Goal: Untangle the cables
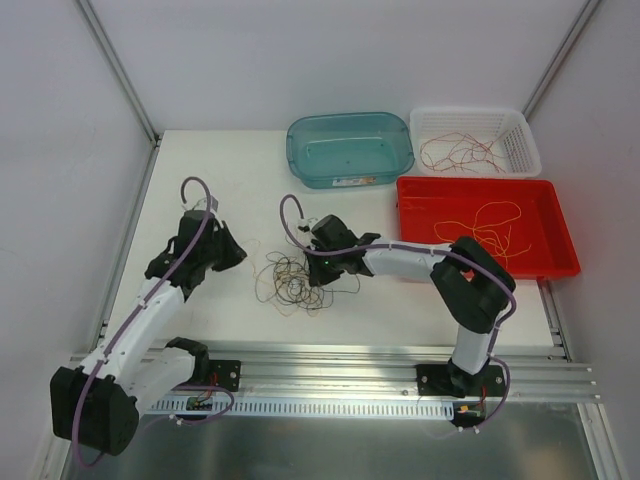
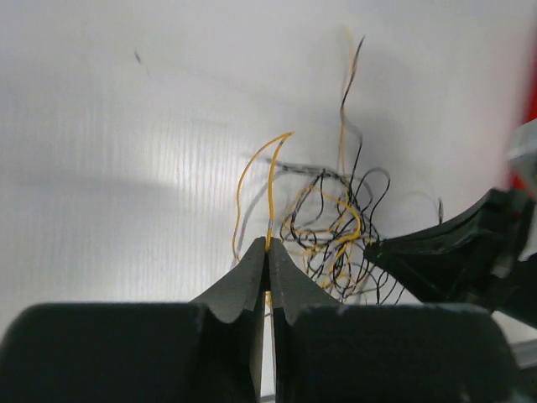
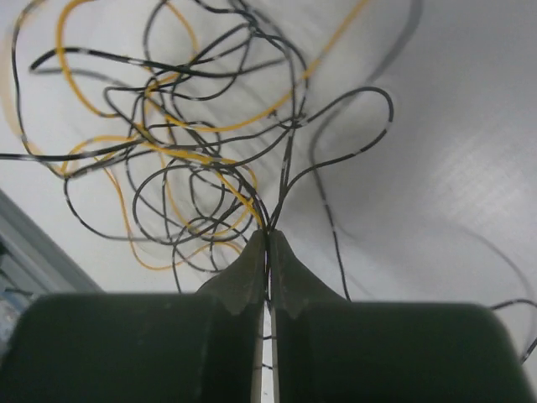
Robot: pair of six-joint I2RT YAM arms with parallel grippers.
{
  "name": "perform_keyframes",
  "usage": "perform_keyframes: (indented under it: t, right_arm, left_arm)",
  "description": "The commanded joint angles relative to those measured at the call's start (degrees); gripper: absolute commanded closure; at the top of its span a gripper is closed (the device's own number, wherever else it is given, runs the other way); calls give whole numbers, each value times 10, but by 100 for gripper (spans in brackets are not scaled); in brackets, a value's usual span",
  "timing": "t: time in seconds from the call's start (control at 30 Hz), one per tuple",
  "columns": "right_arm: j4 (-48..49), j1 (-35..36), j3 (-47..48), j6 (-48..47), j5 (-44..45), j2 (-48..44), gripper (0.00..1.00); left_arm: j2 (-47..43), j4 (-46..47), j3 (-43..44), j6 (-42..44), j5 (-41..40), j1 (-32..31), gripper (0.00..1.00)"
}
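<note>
A tangle of thin yellow and black cables lies on the white table between the two arms. My left gripper is at the tangle's left edge. In the left wrist view it is shut on a yellow cable that loops up out of the fingertips, with the tangle just right of it. My right gripper is at the tangle's right side. In the right wrist view it is shut on black cable strands rising from the tips, while a yellow strand runs right at them.
A teal bin stands at the back. To its right is a white basket with red-brown cables. A red tray at the right holds yellow cables. An aluminium rail runs along the near edge.
</note>
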Motion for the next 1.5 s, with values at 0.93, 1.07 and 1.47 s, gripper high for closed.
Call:
perform_keyframes:
  t: [0.93, 1.07, 1.47]
  right_arm:
    - [-17, -137, -161, 46, 53, -147, 99]
    - [-22, -148, -166, 52, 56, -145, 99]
    - [-58, -167, -158, 55, 63, -171, 74]
  left_arm:
    - [84, -224, 866, 299, -366, 6, 100]
    - [111, -223, 943, 341, -411, 5, 100]
    - [27, -212, 742, 286, -297, 4, 100]
